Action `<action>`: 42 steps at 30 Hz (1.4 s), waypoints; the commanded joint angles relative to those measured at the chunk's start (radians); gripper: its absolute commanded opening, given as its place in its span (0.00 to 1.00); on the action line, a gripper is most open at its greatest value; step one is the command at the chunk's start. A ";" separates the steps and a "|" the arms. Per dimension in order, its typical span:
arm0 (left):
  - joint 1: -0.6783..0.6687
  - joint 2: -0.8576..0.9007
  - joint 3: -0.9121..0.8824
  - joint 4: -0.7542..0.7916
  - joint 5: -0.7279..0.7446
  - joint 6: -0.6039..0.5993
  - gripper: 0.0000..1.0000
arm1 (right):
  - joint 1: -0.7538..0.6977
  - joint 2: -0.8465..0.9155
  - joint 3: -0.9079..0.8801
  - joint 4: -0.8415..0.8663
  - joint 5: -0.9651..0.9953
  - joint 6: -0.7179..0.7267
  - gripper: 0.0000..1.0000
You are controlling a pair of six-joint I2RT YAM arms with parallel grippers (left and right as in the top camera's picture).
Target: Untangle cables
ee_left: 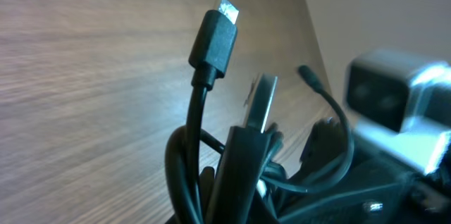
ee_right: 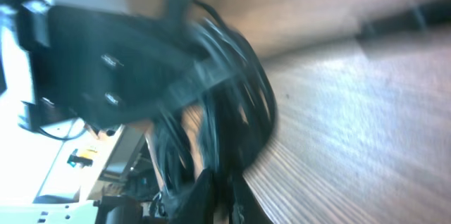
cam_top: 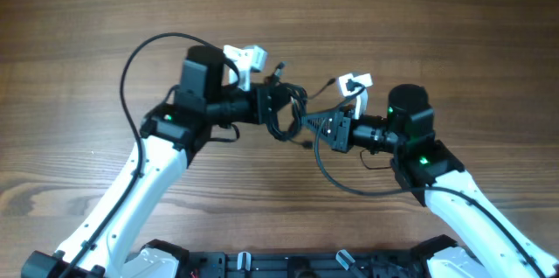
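While the two arms meet at the middle of the overhead frame, the cables [cam_top: 293, 119] show as a small black knot of thin loops above the table [cam_top: 393, 16]. Its long axis runs front to back between the left gripper [cam_top: 278, 107] and the right gripper [cam_top: 316, 126], both clenched on it.

From the left wrist, the cables [ee_left: 184, 160] rise out of the bottom centre. One black plug [ee_left: 214, 39] stands nearly upright, its tip toward the upper right, and a flat metal plug leans the same way just beside it. I cannot tell this gripper's fingers from the cords here.

From the right wrist, all is blurred. The cables [ee_right: 243, 76] curve in dark loops from top centre to bottom centre, beside the left gripper [ee_right: 106, 55] at upper left. The right gripper [ee_right: 211, 196], at the bottom edge, is closed tight on the cords.
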 commanded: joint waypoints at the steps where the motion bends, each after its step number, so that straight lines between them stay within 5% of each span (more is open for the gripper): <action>1: 0.120 -0.003 0.020 -0.002 0.049 -0.043 0.04 | 0.004 0.102 -0.007 -0.032 0.034 0.084 0.11; 5: 0.166 -0.003 0.020 -0.044 0.049 -0.042 0.04 | 0.004 0.185 -0.007 -0.032 0.034 0.103 0.39; 10: 0.166 -0.003 0.020 -0.046 0.046 -0.020 0.04 | 0.004 0.193 -0.007 0.091 -0.064 0.067 0.56; 13: 0.166 -0.003 0.020 -0.062 0.065 0.100 0.04 | 0.004 0.193 -0.007 0.214 -0.079 0.071 0.65; 17: 0.166 -0.003 0.020 -0.160 0.078 0.398 0.04 | -0.016 0.193 -0.007 0.341 -0.283 -0.004 0.65; 22: 0.166 -0.003 0.020 -0.224 0.004 0.586 0.04 | -0.144 0.193 -0.007 0.355 -0.507 -0.008 0.61; 28: 0.105 -0.003 0.020 -0.286 0.066 0.777 0.04 | -0.219 0.193 -0.007 0.372 -0.429 -0.054 0.68; 38: -0.092 -0.003 0.020 -0.239 0.105 0.774 0.04 | -0.063 0.193 -0.007 0.325 -0.339 -0.103 0.69; 40: -0.093 -0.003 0.020 -0.223 0.106 0.769 0.04 | -0.037 0.193 -0.007 0.264 -0.308 -0.149 0.64; 42: -0.093 -0.003 0.020 -0.200 0.106 0.740 0.04 | -0.026 0.193 -0.007 0.217 -0.274 -0.169 0.38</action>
